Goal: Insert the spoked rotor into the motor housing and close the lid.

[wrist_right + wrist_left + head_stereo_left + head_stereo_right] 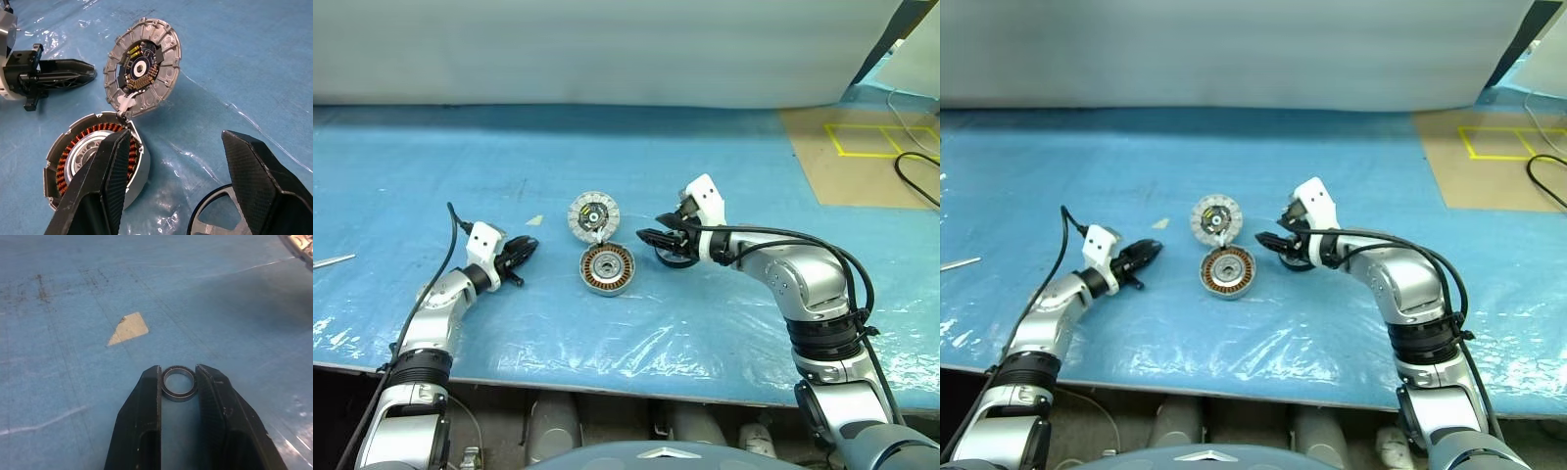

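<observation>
Centre frame, the motor housing [607, 269] sits open, the lid [593, 215] face-up just above it. My right gripper [663, 242] stands part open above the spoked rotor [220, 218], not yet inserted. My left gripper [178, 382] pinches a small metal ring [178, 383].

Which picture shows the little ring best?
The left wrist view: the small metal ring sits close up, pinched between the left hand's black fingers. In the head views it's too tiny to make out.
</observation>
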